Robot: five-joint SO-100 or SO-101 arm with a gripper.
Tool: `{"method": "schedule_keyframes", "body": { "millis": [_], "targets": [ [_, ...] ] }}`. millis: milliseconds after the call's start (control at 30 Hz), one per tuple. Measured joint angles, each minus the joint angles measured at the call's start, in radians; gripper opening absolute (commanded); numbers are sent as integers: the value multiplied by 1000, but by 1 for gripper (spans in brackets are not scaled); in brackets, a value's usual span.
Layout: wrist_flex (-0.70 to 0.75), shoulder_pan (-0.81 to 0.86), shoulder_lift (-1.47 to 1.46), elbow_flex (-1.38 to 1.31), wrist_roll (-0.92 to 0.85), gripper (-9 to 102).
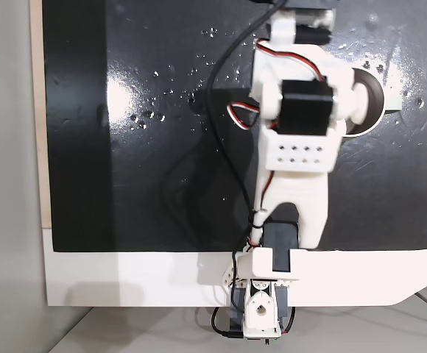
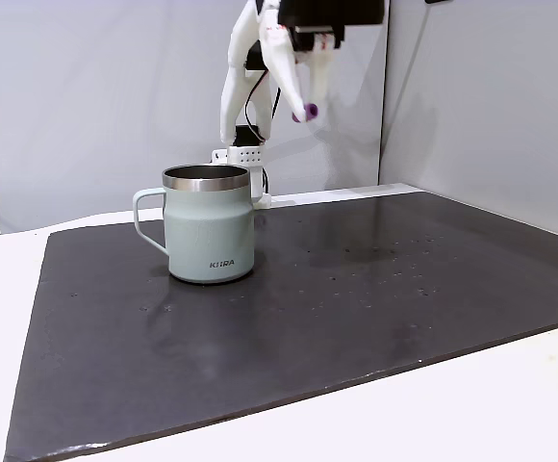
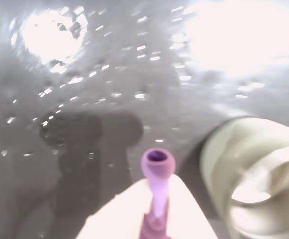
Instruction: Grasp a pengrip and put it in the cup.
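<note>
My gripper (image 2: pixel 305 109) hangs high in the air in a fixed view, shut on the small light-purple pengrip (image 2: pixel 305 113). It is up and to the right of the cup (image 2: pixel 210 226), a grey-beige steel cup with a side handle that stands upright on the black mat. In the wrist view the pengrip (image 3: pixel 158 163) sticks out from between my white fingers (image 3: pixel 184 209), and the cup (image 3: pixel 251 181) lies at the lower right with its shiny inside showing. From above, my arm (image 1: pixel 298 110) covers most of the cup (image 1: pixel 370 103).
The black mat (image 2: pixel 356 308) lies on a white table (image 1: pixel 125 279) and is dotted with small white droplets (image 1: pixel 199 73). Grey walls (image 2: pixel 87 96) stand behind and at the right in a fixed view. Cables (image 1: pixel 221 147) run along the arm.
</note>
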Motion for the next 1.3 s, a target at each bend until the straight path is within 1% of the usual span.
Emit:
{"method": "schedule_keyframes", "body": {
  "millis": [200,367,467,633,833,1000,1167,1200,1233,1300],
  "targets": [
    [0,199,114,5,-54,0],
    [0,360,114,6,-110,0],
    [0,416,94,6,-120,0],
    [0,428,23,6,-114,0],
    [0,405,-77,-8,-44,0],
    [0,360,-91,-9,-15,0],
    [0,362,-91,-9,-6,0],
    [0,362,-91,-9,-5,2],
    [0,362,-91,-9,-2,8],
    [0,357,-91,-9,0,25]
  ]
}}
